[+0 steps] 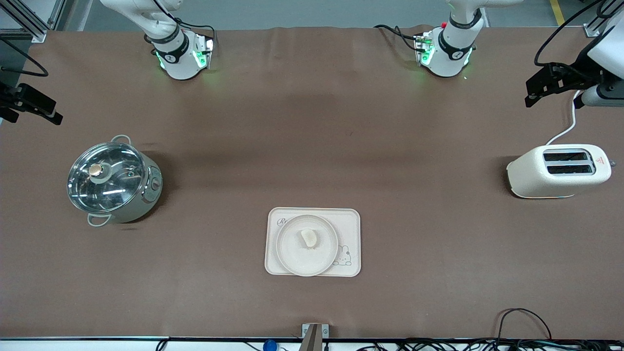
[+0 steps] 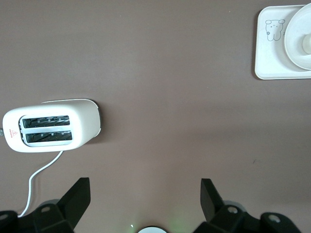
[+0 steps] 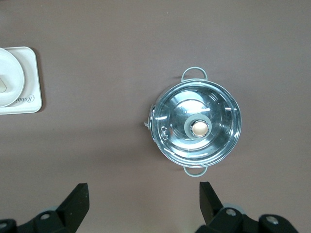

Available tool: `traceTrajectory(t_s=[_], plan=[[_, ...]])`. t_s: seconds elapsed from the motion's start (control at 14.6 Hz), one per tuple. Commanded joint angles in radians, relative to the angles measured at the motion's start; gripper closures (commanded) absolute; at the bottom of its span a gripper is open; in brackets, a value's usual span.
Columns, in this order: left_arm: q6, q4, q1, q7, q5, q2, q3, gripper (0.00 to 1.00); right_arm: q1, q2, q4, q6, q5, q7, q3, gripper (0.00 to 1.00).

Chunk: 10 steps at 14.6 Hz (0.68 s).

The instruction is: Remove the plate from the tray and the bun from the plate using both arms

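Note:
The cream rectangular tray [image 1: 349, 225] lies mid-table, near the front camera. On it rests the round white plate [image 1: 304, 258], with the small pale bun [image 1: 308, 237] on the plate. The left wrist view catches the tray [image 2: 270, 60], the plate [image 2: 295, 46] and the bun [image 2: 307, 44] at its edge. Part of the tray [image 3: 30, 73] and the plate [image 3: 9, 73] shows in the right wrist view. My left gripper [image 2: 146, 199] hangs open and empty over the bare table by the toaster [image 2: 51, 125]. Over the table beside the pot [image 3: 197, 127], my right gripper [image 3: 144, 199] is open and empty.
A steel pot with a glass lid [image 1: 113, 183] stands toward the right arm's end of the table. A white toaster [image 1: 560, 170] with a white cord [image 1: 568, 127] sits at the left arm's end. Brown table cover [image 1: 312, 146] stretches between them and the arm bases.

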Motion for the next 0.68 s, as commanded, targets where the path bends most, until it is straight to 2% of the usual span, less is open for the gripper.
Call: traceTrajectory(t_s=[0.0, 0.61], plan=[[-0.017, 0.031, 0.008, 0.020, -0.016, 0.014, 0.002, 0.00, 0.000, -0.029, -0.018, -0.008, -0.018, -0.002, 0.008, 0.00], [-0.017, 0.029, 0.005, 0.003, -0.010, 0.015, 0.002, 0.00, -0.002, -0.032, -0.020, -0.009, -0.018, -0.002, 0.008, 0.00]])
